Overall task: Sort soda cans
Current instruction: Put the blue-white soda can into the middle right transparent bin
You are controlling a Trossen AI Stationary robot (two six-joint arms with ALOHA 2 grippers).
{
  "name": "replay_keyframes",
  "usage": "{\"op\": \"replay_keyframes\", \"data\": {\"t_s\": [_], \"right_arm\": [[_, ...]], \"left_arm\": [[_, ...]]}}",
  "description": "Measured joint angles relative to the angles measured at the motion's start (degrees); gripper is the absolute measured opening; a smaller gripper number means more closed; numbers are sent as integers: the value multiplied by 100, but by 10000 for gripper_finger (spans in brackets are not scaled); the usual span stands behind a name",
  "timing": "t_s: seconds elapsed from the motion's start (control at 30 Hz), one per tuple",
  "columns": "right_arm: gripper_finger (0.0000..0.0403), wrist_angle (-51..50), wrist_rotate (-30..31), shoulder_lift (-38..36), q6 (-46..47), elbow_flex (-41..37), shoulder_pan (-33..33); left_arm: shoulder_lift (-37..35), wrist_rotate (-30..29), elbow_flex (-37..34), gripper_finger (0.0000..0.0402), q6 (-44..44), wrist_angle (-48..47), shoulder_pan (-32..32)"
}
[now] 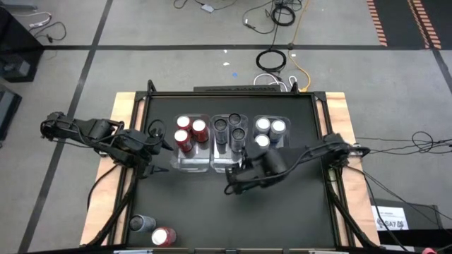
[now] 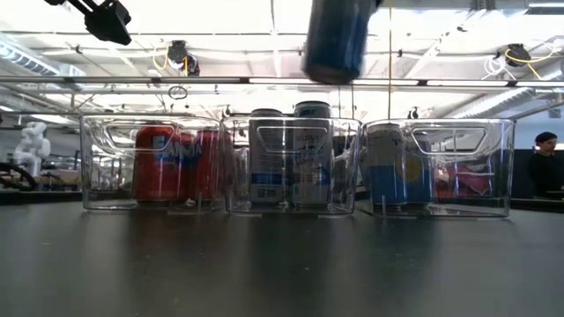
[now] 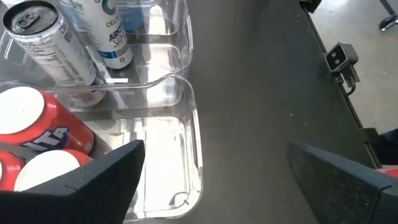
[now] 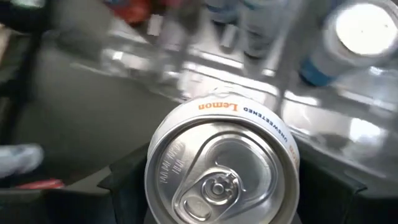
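Note:
Three clear bins stand in a row at the table's middle. The left bin (image 1: 191, 162) holds red soda cans (image 1: 189, 132), the middle bin (image 2: 291, 207) dark and grey cans (image 1: 229, 130), and the right bin (image 1: 282, 141) silver-blue cans (image 1: 268, 130). My right gripper (image 4: 221, 186) is shut on a blue-bodied can (image 2: 337, 40) with a silver top, in front of the middle bin and high above the table. My left gripper (image 3: 217, 180) hangs open by the left bin's near left corner, with nothing between its fingers. My right gripper pinches the can's side wall (image 4: 155, 171) between its two fingers, one on each side, just below the top rim. The fingers slant down from above. The can hangs roughly upright with its top up, lifted clear of the table and bins (image 2: 337, 70).
A silver-blue can (image 1: 141, 223) and a red can (image 1: 164, 236) lie loose at the table's near left corner. Bare dark tabletop (image 1: 282, 212) stretches in front of the bins. A person (image 2: 546, 167) shows in the room beyond the table.

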Motion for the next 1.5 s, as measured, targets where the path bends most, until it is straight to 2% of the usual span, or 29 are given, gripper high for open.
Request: {"op": "replay_keyframes", "data": {"t_s": [0.1,0.2,0.4,0.53,0.7,0.83,0.93,1.07,1.5], "right_arm": [[298,45,74,-393,-398,-273,-102],[298,-50,160,-861,-795,-930,-227],[298,-21,-232,-2118,-848,-2904,-315],[298,67,-396,-3052,-560,-4161,-293],[298,969,-492,-4060,-786,-5410,-480],[306,1713,-619,-4525,-1153,-6285,-751],[310,2112,-673,-4683,-1412,-6683,-964],[311,2215,-646,-4667,-1794,-6803,-1278],[313,2799,-648,-4054,-3336,-7074,-2224]], "left_arm": [[26,-21,0,400,2,27,-1],[66,-78,0,400,2,78,0],[91,-279,0,400,3,161,0],[91,-328,0,400,3,161,-1],[91,-336,0,400,-1,159,0],[91,-338,0,400,-44,157,-2],[91,-342,0,400,-289,154,0],[91,-351,0,400,-307,154,0],[91,-465,0,400,-534,304,0]]}}
